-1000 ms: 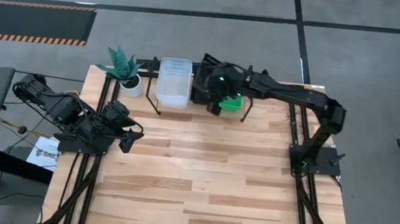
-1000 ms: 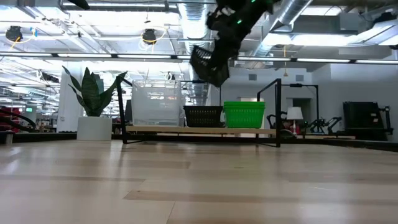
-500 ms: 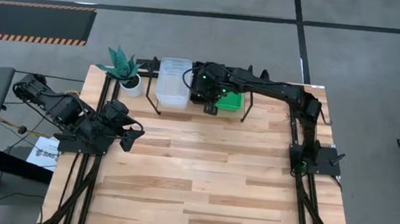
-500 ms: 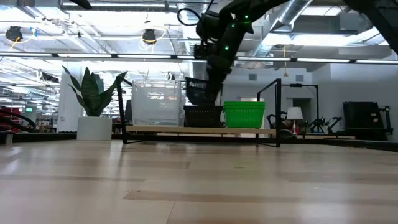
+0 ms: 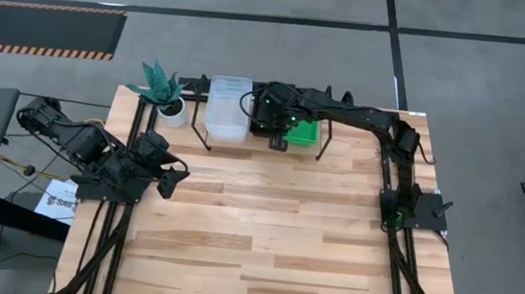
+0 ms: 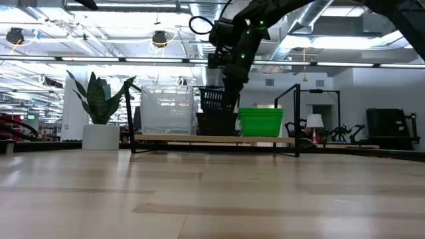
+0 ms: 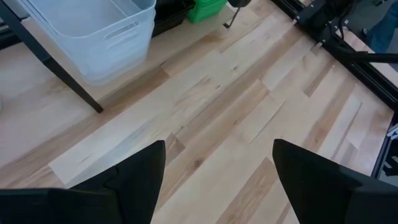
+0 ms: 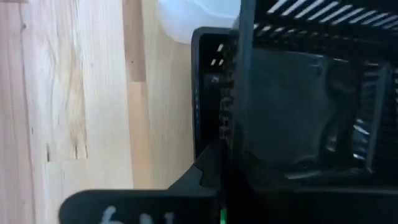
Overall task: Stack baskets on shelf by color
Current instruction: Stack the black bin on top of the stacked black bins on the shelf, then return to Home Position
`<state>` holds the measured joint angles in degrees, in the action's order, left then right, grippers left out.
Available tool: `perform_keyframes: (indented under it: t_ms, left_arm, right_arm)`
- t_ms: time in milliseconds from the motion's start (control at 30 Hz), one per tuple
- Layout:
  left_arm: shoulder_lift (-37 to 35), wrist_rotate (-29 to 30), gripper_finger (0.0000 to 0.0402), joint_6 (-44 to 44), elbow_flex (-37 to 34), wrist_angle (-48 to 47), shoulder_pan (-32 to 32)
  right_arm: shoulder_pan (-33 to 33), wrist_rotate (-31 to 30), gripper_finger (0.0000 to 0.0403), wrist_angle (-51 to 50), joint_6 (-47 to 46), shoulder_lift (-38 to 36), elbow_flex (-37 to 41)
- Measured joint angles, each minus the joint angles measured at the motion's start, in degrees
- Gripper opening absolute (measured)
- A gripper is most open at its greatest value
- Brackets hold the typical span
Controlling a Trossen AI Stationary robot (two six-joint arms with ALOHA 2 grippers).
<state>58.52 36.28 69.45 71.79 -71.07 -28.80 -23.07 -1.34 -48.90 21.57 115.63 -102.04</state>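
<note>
The right end effector (image 6: 226, 89) is seen pinching the rim of a black basket (image 6: 218, 101), tilted and partly nested on the black stack (image 6: 216, 124) mid-shelf (image 6: 212, 139), between clear baskets (image 5: 229, 108) and green baskets (image 6: 260, 122). The left end effector (image 7: 217, 180), spread wide, is parked over the open near-left counter (image 5: 283, 236).
</note>
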Motion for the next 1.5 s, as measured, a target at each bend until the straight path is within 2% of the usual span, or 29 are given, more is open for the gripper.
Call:
perform_keyframes:
  t_ms: [467,833,933,1200,1367,1500]
  left_arm:
    - [0.0,-0.03,0.0283,-0.22,0.0,0.0,0.0]
    - [0.0,0.0,0.0283,-0.83,0.0,0.0,0.0]
    - [0.0,0.02,0.0283,-1.27,0.0,0.0,0.0]
    - [-0.02,-0.18,0.0283,-1.49,0.0,-0.2,0.02]
    - [0.0,-5.02,0.0283,-1.66,0.0,-0.24,0.0]
    - [0.0,-8.16,0.0283,-1.69,0.0,-0.22,0.0]
  right_arm:
    - [-0.1,-0.07,0.0079,0.39,2.48,-0.07,0.0]
    - [-0.35,-0.13,0.0178,1.45,1.39,-0.09,-0.01]
    - [0.1,-0.11,0.0194,-0.97,-0.61,-1.22,-1.29]
    - [2.93,-0.09,0.0202,-5.33,-1.84,-10.51,-8.27]
    - [5.02,-0.11,0.0196,-5.29,-7.08,-20.75,-9.55]
    - [6.98,-0.11,0.0194,-9.71,-8.26,-29.05,-9.46]
